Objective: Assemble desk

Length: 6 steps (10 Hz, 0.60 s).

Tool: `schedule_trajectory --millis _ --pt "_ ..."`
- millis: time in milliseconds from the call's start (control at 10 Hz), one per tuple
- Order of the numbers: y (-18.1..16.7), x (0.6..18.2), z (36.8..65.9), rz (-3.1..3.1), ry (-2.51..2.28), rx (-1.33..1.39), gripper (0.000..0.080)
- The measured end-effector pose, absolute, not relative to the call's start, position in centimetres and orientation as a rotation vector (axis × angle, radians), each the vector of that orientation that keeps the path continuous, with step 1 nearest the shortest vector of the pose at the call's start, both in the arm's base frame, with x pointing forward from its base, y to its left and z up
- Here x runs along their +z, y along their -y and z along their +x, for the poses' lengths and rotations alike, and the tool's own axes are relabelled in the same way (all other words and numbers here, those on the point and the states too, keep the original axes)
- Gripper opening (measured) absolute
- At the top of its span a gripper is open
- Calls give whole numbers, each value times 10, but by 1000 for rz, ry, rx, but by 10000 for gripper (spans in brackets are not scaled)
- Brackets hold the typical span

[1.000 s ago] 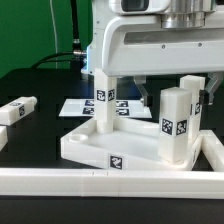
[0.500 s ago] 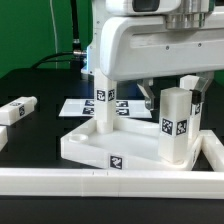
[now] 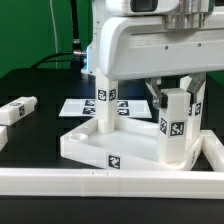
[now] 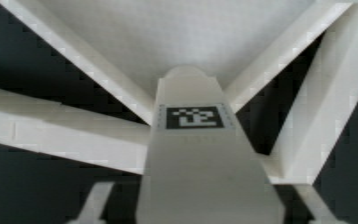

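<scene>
The gripper [image 3: 176,98] straddles a standing leg [image 3: 175,132] on the desk slab [image 3: 100,150]; it clamps the leg.

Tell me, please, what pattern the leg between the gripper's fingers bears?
A black-and-white square tag on the white leg; the wrist view shows it best.

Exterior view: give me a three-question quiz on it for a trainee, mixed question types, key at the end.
1. True or false: one leg lies loose on the table, off the slab.
2. How many legs stand upright on the slab?
3. The gripper straddles which upright leg? A: the exterior view's left one. B: the exterior view's front right one. C: none of these.
Key: 1 true; 2 three; 3 B.
</scene>
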<state>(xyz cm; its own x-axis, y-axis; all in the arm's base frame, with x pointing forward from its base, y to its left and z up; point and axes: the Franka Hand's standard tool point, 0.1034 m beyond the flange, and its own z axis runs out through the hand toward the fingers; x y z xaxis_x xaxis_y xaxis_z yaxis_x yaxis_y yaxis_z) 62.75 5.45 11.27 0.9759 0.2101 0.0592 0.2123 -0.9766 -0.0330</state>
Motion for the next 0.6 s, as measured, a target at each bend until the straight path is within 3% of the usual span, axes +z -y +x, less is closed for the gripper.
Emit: schedule_trajectory --millis 600 --pt "-55 113 628 -3064 -384 -70 288"
